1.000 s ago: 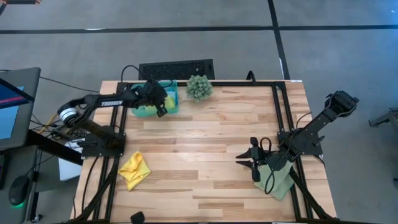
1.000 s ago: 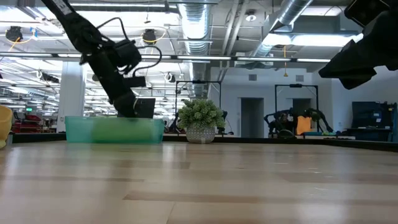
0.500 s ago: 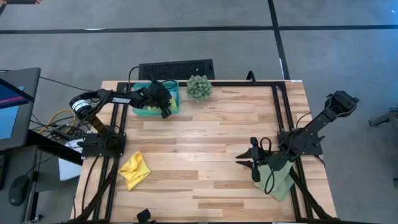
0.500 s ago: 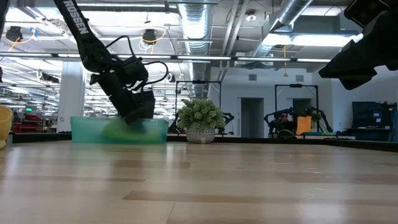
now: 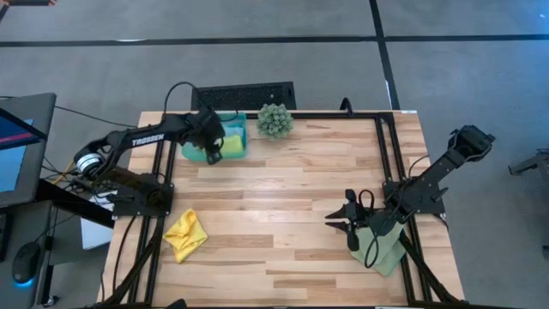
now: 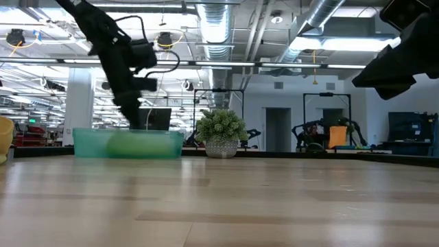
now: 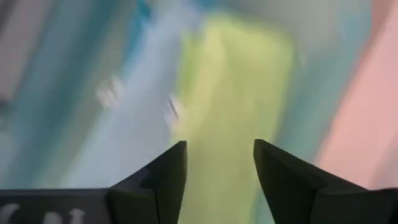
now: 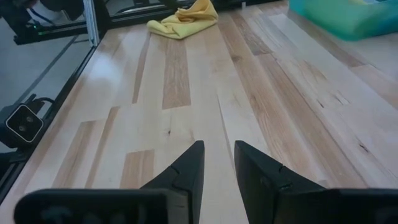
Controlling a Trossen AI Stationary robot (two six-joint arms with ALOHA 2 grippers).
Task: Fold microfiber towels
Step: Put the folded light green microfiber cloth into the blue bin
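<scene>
A teal tray (image 5: 241,121) stands at the table's far left. In it lie the lime green towel (image 7: 239,87) and a light blue towel (image 7: 140,130). My left gripper (image 5: 211,146) hangs open just above the lime green towel, touching nothing. A crumpled yellow towel (image 5: 185,234) lies on the table at the near left. A pale sage green towel (image 5: 388,250) lies at the near right, partly under my right arm. My right gripper (image 5: 345,225) waits beside it, low over the wood, its fingers slightly apart with nothing between them.
A spiky green plant (image 5: 274,120) stands just right of the tray at the far edge. A black object (image 5: 243,94) lies beyond that edge. Black frame rails (image 5: 383,154) run along the table's left and right sides. Bare wood (image 5: 283,197) lies between the arms.
My left gripper has opened over the tray and let go of the lime green towel, which stays in the tray. It first swung a little toward the plant, then back toward the table's left edge, rising slightly.
</scene>
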